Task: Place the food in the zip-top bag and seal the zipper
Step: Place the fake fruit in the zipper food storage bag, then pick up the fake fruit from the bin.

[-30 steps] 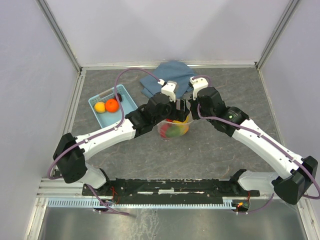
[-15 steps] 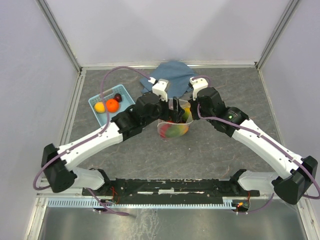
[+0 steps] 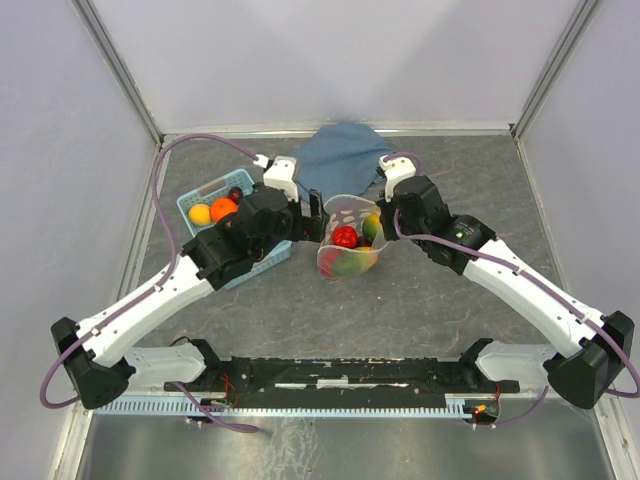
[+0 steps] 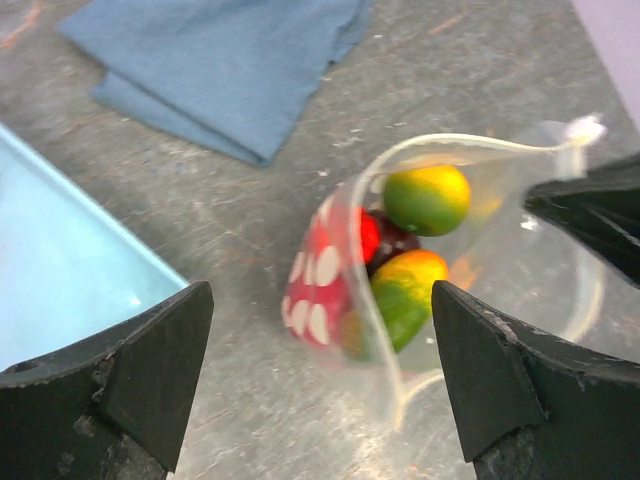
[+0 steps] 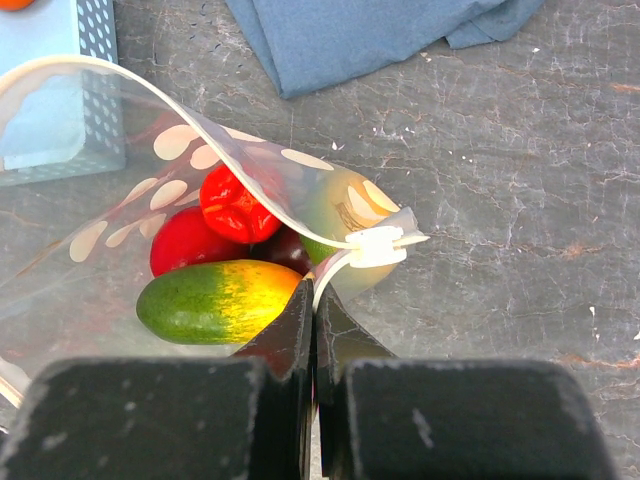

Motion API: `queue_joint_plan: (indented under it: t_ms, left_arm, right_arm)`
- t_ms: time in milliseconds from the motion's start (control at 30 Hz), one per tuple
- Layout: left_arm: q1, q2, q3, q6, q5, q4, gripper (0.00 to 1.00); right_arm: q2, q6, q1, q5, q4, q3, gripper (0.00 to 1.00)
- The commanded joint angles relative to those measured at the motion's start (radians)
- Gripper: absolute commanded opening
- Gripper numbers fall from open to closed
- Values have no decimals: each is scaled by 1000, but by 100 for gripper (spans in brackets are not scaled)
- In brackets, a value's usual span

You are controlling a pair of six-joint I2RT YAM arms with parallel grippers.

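Observation:
The zip-top bag (image 3: 347, 243), clear with white dots, stands with its mouth wide in the middle of the table. Inside lies food: red fruits (image 5: 232, 205), a green-yellow one (image 5: 215, 300) and a dark one. My right gripper (image 5: 315, 295) is shut on the bag's rim just below the zipper's white slider (image 5: 378, 246); from the top it is at the bag's right side (image 3: 380, 226). My left gripper (image 4: 320, 320) hangs open and empty left of the bag (image 3: 312, 222), apart from it. More food lies in the light-blue basket (image 3: 192, 201): yellow (image 3: 200, 214), orange (image 3: 222, 208), dark purple (image 3: 236, 194).
A folded blue cloth (image 3: 335, 150) lies behind the bag, close to both wrists. The basket's middle is hidden under my left arm. Metal rails and grey walls bound the table on the left, the back and the right.
My left gripper has drawn back to the left from over the bag's mouth, opening a little wider. A red fruit now shows in the bag. The right arm has not moved.

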Motion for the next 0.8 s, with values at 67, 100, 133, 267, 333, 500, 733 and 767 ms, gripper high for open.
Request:
queue_joint_plan:
  t_ms: [67,100,133,267,333,500,733,767]
  left_arm:
    - [162,-43,-51,-65,-37,-57,96]
    - [191,-42,-63,-70,-35,-60,96]
    - [216,-39,-73,-73,-35,-61,96]
    - [327,-4,-89,-87,-17,-63,96]
    - [382,24,-89,-91,-7,-62,97]
    - [492,100,-106,-137,-4,-21,99]
    - [577,215,-136,-235,-25,83,99]
    - [590,234,-136,-247,-41,90,99]
  right_arm:
    - [-18,-6,-1,2,45,-4,2]
    - [-19,-9,-1,0,47,-3,2]
    - [-23,-12,-2,-2,47,-4,2]
    - [-38,-31,-2,3,50,-3,2]
    - [-46,-39,-2,6,50,-3,2]
    - [-61,-49,-2,4,60,-16,2]
    - [-68,-54,-2,-3,81,-40,2]
    - [-68,-54,-2,-8,85,-42,2]
